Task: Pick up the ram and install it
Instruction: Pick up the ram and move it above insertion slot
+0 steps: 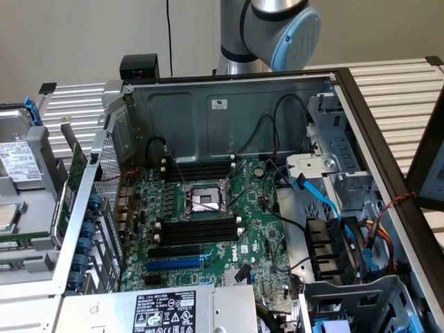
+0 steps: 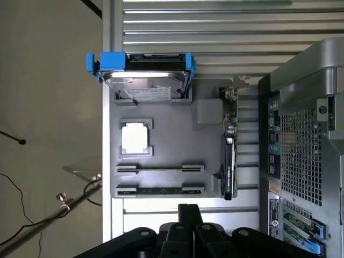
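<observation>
Ext. view's far left: grey parts tray (image 1: 28, 274) on the slatted table (image 1: 395, 90), w/ an HDD (image 1: 17, 163) in a blue caddy and a CPU (image 1: 5, 216) just beside it. Wrist view shows the same tray w/ two long holders past the CPU. The ram (image 2: 160, 190) looks to be the thin dark stick on edge in the holder nearest the gripper (image 2: 188, 210), tho label & chips can't be made out. The black fingers are pressed together w/ nothing btwn them, tips just off the tray's edge by that holder.

Next, an expansion card (image 1: 73, 173) stands on edge at the tray's side, right by the case.

Centre: open PC case (image 1: 229, 104) w/ mobo (image 1: 257, 236). CPU socket (image 1: 206, 200) sits btwn two banks of black memory slots (image 1: 198, 231). Blue expansion slot (image 1: 177, 263) lies near the PSU label (image 1: 163, 309). The arm (image 1: 277, 28) rises behind the case's back wall.

Ext. view's right: drive bays w/ blue cables (image 1: 326, 201).
</observation>
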